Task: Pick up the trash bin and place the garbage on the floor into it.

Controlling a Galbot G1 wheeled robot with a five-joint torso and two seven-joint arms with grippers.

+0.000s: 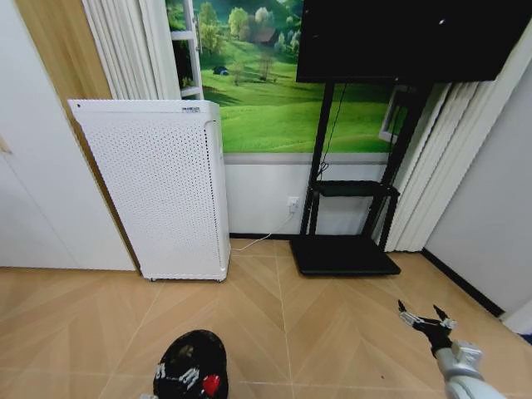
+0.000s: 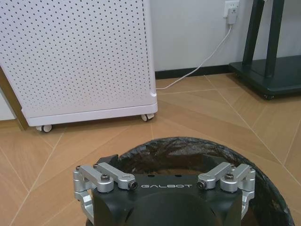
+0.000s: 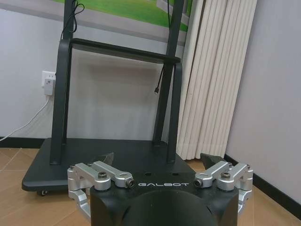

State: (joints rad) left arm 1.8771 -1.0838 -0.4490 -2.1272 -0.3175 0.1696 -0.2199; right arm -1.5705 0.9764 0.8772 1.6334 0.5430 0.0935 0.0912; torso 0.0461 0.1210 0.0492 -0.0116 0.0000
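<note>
A: Over trash bin (image 2: 188, 155): left gripper (image 1: 187, 378) is open, the bin standing just beneath it. Red garbage (image 1: 211, 384) sits inside.

B: Right gripper (image 1: 426, 320): spread, empty, above bare floor (image 1: 332, 332). Next, I judge: find remaining litter.

floor (image 1: 332, 332): matt wood-look planks. trash bin (image 2: 197, 155): crinkled glossy black plastic liner. appliance (image 1: 158, 191): white perforated panel. left gripper (image 2: 164, 200): brushed-metal links, matt black body.

Right gripper (image 3: 159, 162) spread wide, empty, facing black stand (image 3: 108, 162) by wall; curtain (image 3: 214, 80) beside it
</note>
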